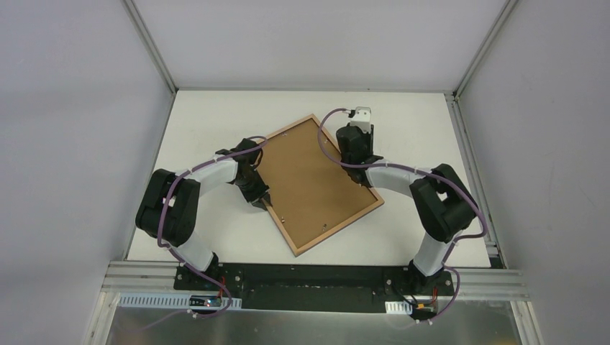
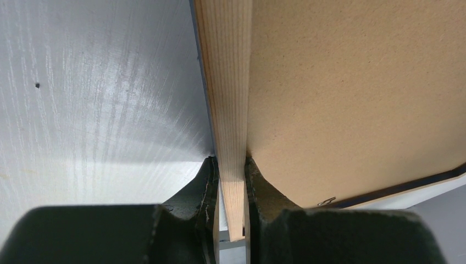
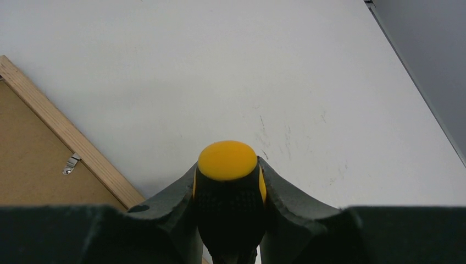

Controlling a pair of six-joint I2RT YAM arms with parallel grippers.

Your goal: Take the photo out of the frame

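Because the frame [image 1: 338, 228] lies back-up on the table [image 1: 208, 122], only its light wooden rim and the brown backing board [image 1: 313, 180] are exposed. The photo shows in no view; it is judged to sit beneath that board, inside the frame.

Left gripper [image 2: 232, 165]: nearly closed, its fingers [image 2: 204, 179] pinching the wooden rim on the frame's left long side. One pad bears on the dark-blue outer edge, the other on the board side. Probable purpose: to anchor the frame so that it neither slides nor turns while the other arm works.

Right gripper [image 3: 228, 184]: closed around the black-and-yellow tool handle [image 3: 227, 162], yellow cap toward the wrist camera. The overhead view places it at the frame's right long side, toward the far corner. The tool's tip is hidden, so its type cannot be confirmed; the handle suggests a screwdriver.

A small metal retaining tab [image 3: 70, 163] sits on the board just inside the rim, near this gripper. It is the likely target, since such tabs lock the board in place.

Status, as judged: early. The board is seated and the photo is not yet extracted.
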